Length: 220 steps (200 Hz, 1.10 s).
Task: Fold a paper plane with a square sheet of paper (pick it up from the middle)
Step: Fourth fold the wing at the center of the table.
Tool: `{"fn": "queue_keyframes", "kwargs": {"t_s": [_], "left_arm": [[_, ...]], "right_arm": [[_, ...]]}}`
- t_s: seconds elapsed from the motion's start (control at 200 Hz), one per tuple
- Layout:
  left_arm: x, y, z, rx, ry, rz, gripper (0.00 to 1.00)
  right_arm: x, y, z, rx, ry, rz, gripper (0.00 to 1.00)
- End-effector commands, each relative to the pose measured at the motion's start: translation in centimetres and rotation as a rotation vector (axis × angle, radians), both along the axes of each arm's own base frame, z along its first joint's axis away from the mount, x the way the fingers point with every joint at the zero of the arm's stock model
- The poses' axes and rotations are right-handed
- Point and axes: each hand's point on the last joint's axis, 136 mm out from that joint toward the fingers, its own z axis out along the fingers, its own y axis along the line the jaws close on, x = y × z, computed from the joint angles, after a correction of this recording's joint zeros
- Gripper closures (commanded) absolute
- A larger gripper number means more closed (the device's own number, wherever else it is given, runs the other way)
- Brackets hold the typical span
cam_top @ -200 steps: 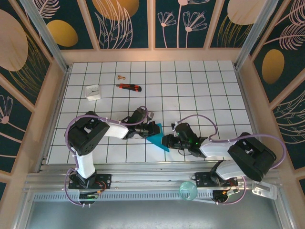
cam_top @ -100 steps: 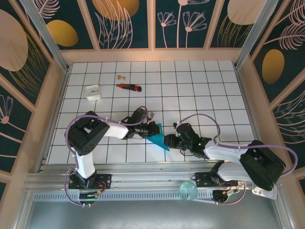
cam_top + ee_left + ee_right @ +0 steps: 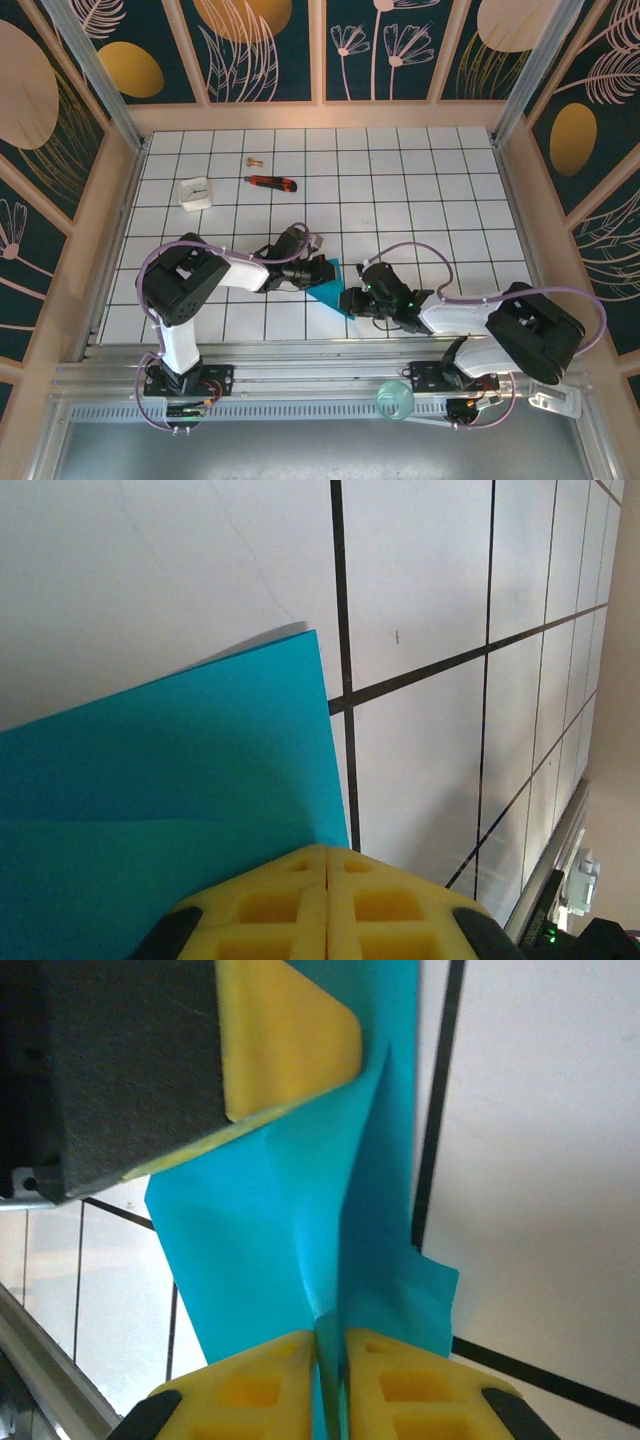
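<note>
The square sheet of paper point(image 3: 329, 287) is a folded teal shape lying low over the white tiles between the two grippers. My left gripper point(image 3: 322, 272) is shut, its yellow tips point(image 3: 328, 855) resting on the paper point(image 3: 180, 770) at its left edge. One left finger point(image 3: 285, 1040) lies flat over the sheet. My right gripper point(image 3: 347, 299) comes in from the right and is part open around a raised crease of the paper point(image 3: 290, 1230), which stands between its yellow pads point(image 3: 250, 1390). A loose corner sticks out to the right of the crease.
At the back left of the tiled table lie a red-and-black utility knife point(image 3: 271, 182), a small white block point(image 3: 195, 192) and a small brass piece point(image 3: 253, 160). A pale green round object point(image 3: 395, 402) sits on the metal rail at the near edge.
The right jaws have narrowed onto the paper's crease, and the right arm's elbow swung out and back. The left arm has stayed put.
</note>
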Motion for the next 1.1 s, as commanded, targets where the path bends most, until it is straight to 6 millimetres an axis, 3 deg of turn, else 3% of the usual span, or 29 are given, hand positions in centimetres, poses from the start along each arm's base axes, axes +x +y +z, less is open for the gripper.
{"fn": "queue_keyframes", "kwargs": {"t_s": [0.0,0.35,0.736,1.096], "left_arm": [[-0.6,0.7,-1.5,0.025,0.022,0.003,0.92],[-0.8,0.9,-1.7,0.027,0.020,0.007,0.92],[-0.8,1.2,-1.9,0.033,-0.001,0.010,0.92],[-0.9,1.3,-1.7,0.027,-0.004,0.011,0.92]], "right_arm": [[0.7,2.1,1.8,0.082,-0.042,0.028,0.86],[0.2,3.0,1.2,0.105,-0.045,0.092,0.84],[0.0,0.8,1.8,0.068,-0.049,0.059,0.73],[-0.6,0.1,2.1,0.071,-0.017,0.033,0.73]]}}
